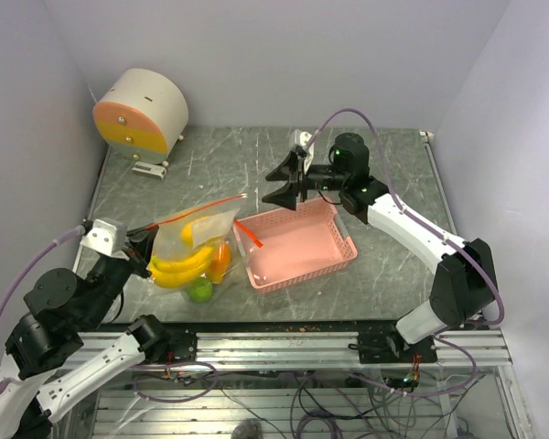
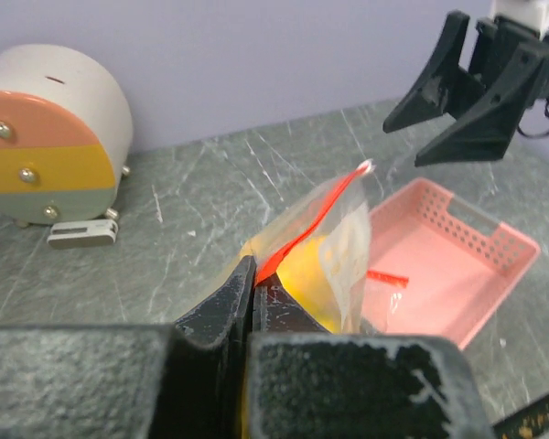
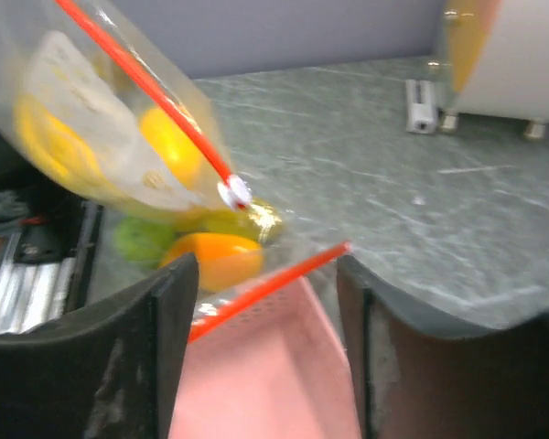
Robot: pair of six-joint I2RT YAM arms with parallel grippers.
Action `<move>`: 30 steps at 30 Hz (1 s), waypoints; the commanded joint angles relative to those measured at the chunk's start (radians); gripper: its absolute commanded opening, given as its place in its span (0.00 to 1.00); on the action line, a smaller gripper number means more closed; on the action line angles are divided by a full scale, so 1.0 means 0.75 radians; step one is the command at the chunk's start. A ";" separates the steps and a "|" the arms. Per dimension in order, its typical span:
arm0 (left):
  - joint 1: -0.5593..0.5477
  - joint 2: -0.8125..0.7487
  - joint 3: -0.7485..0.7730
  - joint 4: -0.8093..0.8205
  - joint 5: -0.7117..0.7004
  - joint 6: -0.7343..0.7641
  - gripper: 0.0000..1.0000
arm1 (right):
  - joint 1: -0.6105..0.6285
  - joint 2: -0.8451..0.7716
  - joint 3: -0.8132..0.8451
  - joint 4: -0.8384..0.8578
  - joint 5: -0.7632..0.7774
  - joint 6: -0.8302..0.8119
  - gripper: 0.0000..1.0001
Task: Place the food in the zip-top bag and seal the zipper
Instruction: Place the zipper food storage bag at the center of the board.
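Bag: the clear, floppy zip-top bag (image 1: pixel 201 240) hangs from my left gripper above the grey marbled table (image 1: pixel 393 265), just left of the basket, its mouth edge lifted.
Left jaws: my left gripper (image 2: pixel 254 274) is clamped tight on the bag's near corner, at one end of the zipper. I judge this anchors the bag so the strip stands taut for sealing.
Right jaws: my right gripper (image 1: pixel 276 183) hangs spread wide and empty above the basket's far corner, facing the strip's free end. It is opening, having just let go there.
Zipper: one thin red-orange strip (image 3: pixel 146 91) along the mouth. I cannot tell whether it is pressed shut.
Food, counted: some is in the held bag, and some is in a second bag on the table. There are at least two yellow plastic bananas (image 1: pixel 183 267), though overlap hides the exact number. There is also one yellow mango-like piece (image 1: pixel 188 233), one orange fruit (image 1: pixel 220 261) and one bumpy green ball (image 1: pixel 199 291).
Basket: one pink perforated plastic basket (image 1: pixel 302 272), with no food showing in it.
Second bag: clear, with its red-orange zipper (image 1: pixel 248 233) across the basket's left rim.
Drum: one cream, orange and pink round toy box (image 1: pixel 142 114), well apart at the far left.
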 commanded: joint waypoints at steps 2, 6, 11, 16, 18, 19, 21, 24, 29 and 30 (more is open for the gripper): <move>0.002 0.084 -0.023 0.365 -0.171 0.014 0.07 | -0.033 -0.016 0.067 0.013 0.277 0.259 0.88; 0.002 0.238 -0.057 0.688 -0.421 0.050 0.07 | -0.035 -0.029 0.041 -0.017 0.495 0.363 1.00; 0.002 0.415 -0.185 1.261 -0.578 0.273 0.07 | -0.035 -0.010 0.028 -0.123 0.729 0.437 1.00; 0.006 0.610 -0.193 1.320 -0.771 0.247 0.07 | -0.033 -0.065 -0.058 -0.128 0.878 0.494 1.00; 0.027 0.653 -0.218 1.235 -0.800 0.128 0.11 | -0.033 -0.104 -0.111 -0.107 0.929 0.528 1.00; 0.048 0.664 -0.225 1.173 -0.800 0.051 0.21 | -0.034 -0.116 -0.126 -0.109 0.948 0.538 1.00; 0.110 0.662 -0.227 1.023 -0.718 -0.118 0.38 | -0.033 -0.126 -0.142 -0.131 0.978 0.547 1.00; 0.158 0.636 -0.222 0.875 -0.582 -0.254 0.73 | -0.031 -0.126 -0.142 -0.194 1.019 0.570 1.00; 0.162 0.609 -0.172 0.617 -0.479 -0.353 1.00 | -0.031 -0.135 -0.178 -0.229 1.081 0.608 1.00; 0.162 0.600 -0.167 0.574 -0.469 -0.368 1.00 | -0.031 -0.140 -0.189 -0.228 1.095 0.614 1.00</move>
